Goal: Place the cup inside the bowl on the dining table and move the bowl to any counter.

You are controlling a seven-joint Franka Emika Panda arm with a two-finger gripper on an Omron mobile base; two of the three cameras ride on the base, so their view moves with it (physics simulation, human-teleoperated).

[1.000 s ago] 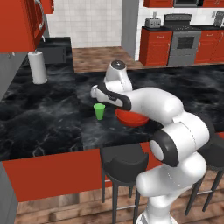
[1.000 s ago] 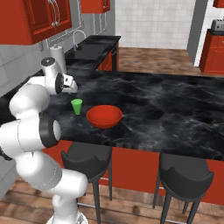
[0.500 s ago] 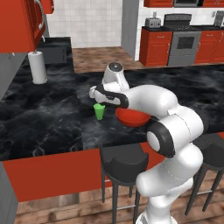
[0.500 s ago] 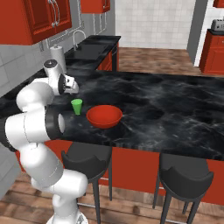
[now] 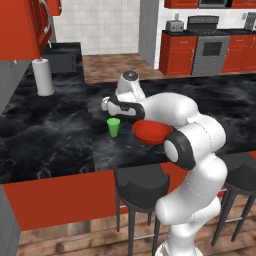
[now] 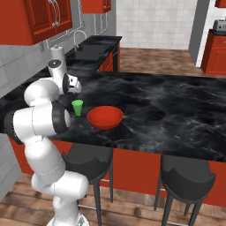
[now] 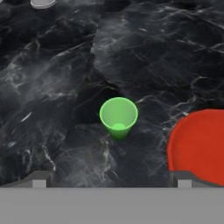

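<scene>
Hand view: wide-open, empty gripper (image 7: 109,178) above upright cup (image 7: 118,117) beside bowl (image 7: 202,146); first step, probably going down to grab.

Even, bright rendered light fills the kitchen; soft shadows pool on the glossy dining table (image 5: 60,140), and all views look slightly blurred.

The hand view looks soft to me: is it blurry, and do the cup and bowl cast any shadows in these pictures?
Hand view: slightly soft, the green cup edges fuzzy, no clear shadow on the marble. Left base view: faint dark patch under the red bowl. Right base view: even, flat light, no glare on the dining table.
</scene>
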